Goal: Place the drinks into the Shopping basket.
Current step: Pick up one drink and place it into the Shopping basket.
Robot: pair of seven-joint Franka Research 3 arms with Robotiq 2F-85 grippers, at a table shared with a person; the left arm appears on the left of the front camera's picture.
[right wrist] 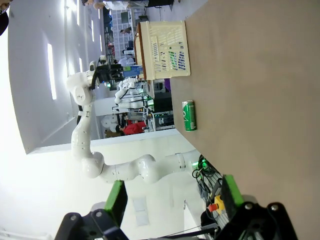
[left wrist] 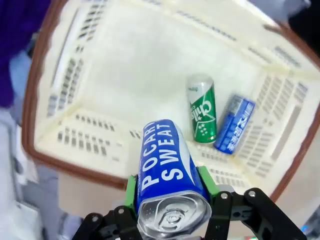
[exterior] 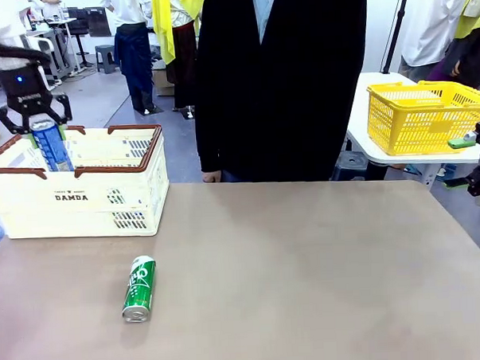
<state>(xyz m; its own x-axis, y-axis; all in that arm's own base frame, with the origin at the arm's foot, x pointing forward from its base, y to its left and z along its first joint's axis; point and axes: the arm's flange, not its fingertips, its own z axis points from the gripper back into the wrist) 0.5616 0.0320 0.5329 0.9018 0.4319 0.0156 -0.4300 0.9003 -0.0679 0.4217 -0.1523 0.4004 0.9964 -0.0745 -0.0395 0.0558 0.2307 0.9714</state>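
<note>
The left pincer (exterior: 38, 125) clamped a blue can (exterior: 50, 144) above the basket (exterior: 105, 198), the right pincer (right wrist: 172, 197) gaped empty; dropped, it could dent cans (left wrist: 202, 115) below, while another can (exterior: 139, 289) lay on the table (exterior: 324, 272).

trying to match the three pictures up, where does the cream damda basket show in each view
Front view: the Shopping basket stands at far left on the table, left end effector holding a blue can over it.
Left wrist view: seen from above, its rim rings the frame, two cans lying inside.
Right wrist view: top centre, turned sideways.
Shared landmark: the green can lying on the table, also in the right wrist view.
</note>
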